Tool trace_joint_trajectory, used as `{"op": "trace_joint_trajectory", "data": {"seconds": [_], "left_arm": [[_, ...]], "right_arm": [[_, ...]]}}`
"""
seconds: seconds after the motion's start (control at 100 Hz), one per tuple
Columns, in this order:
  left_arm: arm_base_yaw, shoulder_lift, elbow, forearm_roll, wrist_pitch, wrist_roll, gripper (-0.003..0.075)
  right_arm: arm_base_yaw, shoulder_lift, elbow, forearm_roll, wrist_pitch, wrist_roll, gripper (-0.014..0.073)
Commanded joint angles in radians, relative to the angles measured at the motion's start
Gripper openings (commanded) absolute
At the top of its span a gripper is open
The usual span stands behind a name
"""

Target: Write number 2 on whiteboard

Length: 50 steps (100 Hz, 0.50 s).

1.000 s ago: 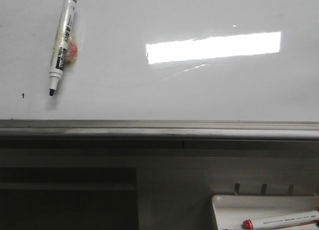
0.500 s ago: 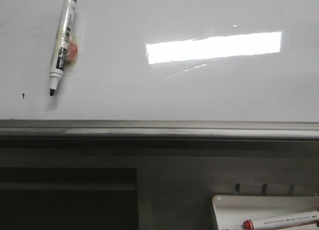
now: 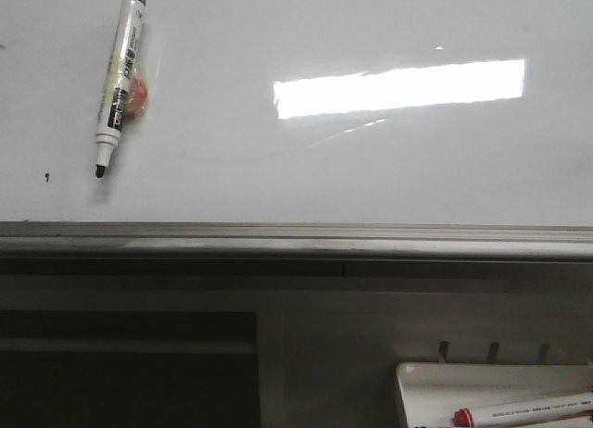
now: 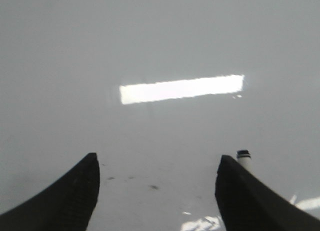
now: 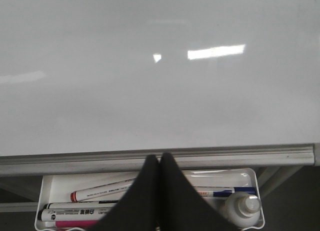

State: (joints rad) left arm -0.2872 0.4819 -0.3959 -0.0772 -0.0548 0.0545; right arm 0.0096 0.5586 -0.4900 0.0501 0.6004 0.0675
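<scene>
A: Front view?
B: A black marker (image 3: 118, 82) lies on the whiteboard (image 3: 371, 169), uncapped tip beside a small dot (image 3: 47, 177); no drawn 2 shows.
A: Left wrist?
B: Left gripper (image 4: 157, 191) spread wide over the board; possibly a marker end by one finger.
A: Right wrist?
B: Right gripper (image 5: 160, 163) pressed together, empty, above a white tray (image 5: 248, 174) of markers.

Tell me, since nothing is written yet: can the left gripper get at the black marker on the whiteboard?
Probably yes. The left gripper is open over the whiteboard, and the black marker lies uncovered, with nothing visible in the way.
</scene>
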Motion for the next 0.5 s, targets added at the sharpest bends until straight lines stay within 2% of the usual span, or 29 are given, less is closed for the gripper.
{"op": "trace_joint_trajectory", "data": {"seconds": [0.0,0.16,0.35,0.49], "left_arm": [[-0.091,0.078,-0.026,-0.011,-0.122,-0.011,0.0458],[-0.228,0.232,-0.026,-0.011,-0.208,-0.011,0.0443],[-0.314,0.427,-0.026,-0.121,-0.287,-0.011,0.0437],[-0.369,0.537,-0.026,-0.133,-0.380,-0.012,0.0437]], "right_arm": [[-0.006,0.010,-0.031,-0.013,-0.077,-0.004,-0.0067],[-0.006,0.010,-0.031,-0.013,-0.077,-0.004,-0.0067],[-0.006,0.010,-0.031,-0.013,-0.077,-0.004,-0.0067],[-0.006,0.010,-0.031,-0.013,-0.077,-0.004,-0.0067]]}}
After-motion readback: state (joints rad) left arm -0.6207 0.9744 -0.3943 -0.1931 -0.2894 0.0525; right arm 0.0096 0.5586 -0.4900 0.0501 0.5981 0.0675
